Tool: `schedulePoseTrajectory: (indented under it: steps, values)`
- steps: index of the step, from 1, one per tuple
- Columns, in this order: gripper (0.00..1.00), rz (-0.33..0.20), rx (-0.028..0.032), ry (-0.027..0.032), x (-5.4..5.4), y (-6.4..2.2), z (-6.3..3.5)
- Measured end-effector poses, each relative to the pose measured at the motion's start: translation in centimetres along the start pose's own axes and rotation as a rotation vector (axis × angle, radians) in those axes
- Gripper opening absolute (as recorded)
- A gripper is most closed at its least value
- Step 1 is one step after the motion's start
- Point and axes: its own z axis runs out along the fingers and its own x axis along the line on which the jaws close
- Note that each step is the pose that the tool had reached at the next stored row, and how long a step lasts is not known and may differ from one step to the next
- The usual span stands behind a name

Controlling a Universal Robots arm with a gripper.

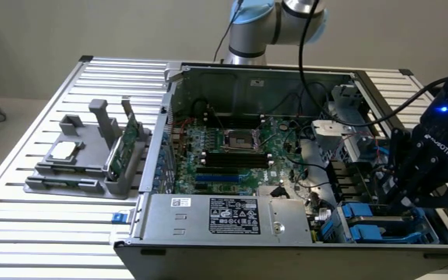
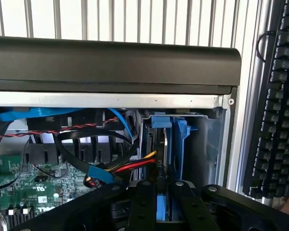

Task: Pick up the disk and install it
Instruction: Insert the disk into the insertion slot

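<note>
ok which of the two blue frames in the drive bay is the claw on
The one on the disk, farther from the keyboard: its blue edge sits between the claw's open fingers. The other blue frame stands free beside it, on the keyboard side.

Disk (image 2: 164, 144) edge-on and upright (blue carrier frame showing) in the drive bay (image 2: 207, 144)
</note>
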Motion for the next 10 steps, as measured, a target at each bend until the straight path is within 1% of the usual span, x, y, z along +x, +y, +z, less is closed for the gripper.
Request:
schedulePoseTrajectory:
  steps: [7, 8, 10]
  values:
    - [0.17, 0.005, 0.0197, 0.0005, 0.36, 0.55, 0.01]
    - [0.17, 0.005, 0.0218, 0.0006, 0.36, 0.64, 0.01]
    - [0.17, 0.005, 0.0240, 0.0010, 0.35, 0.82, -0.01]
